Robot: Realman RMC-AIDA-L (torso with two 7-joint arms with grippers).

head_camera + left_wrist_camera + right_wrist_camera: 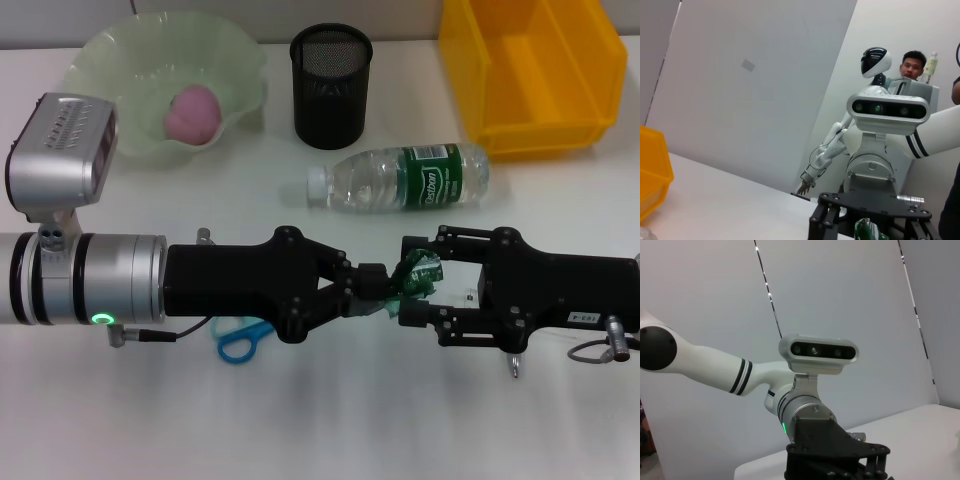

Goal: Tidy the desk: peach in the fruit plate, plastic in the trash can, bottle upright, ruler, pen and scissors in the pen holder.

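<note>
Grippers meet mid-desk: we see left gripper [378, 292] clamped on green plastic [417, 276] and right gripper still open, closing; bottle [400, 178] lies beyond them, scissors [241, 338] under left arm.

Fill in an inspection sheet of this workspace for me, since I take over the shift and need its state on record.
Surface: white desk, bare in front.
Job's things: pink peach already in the pale green wavy fruit plate; clear plastic water bottle with green label lying on its side; black mesh pen holder upright; blue-handled scissors partly under the left arm; crumpled green plastic between the two grippers; yellow plastic bin at the back right.
Clutter: nothing seen.
Grippers: left gripper and right gripper meet at the plastic above mid-desk.
Cables: grey cable at the right wrist.
Surroundings: white walls, another robot and a person.
</note>
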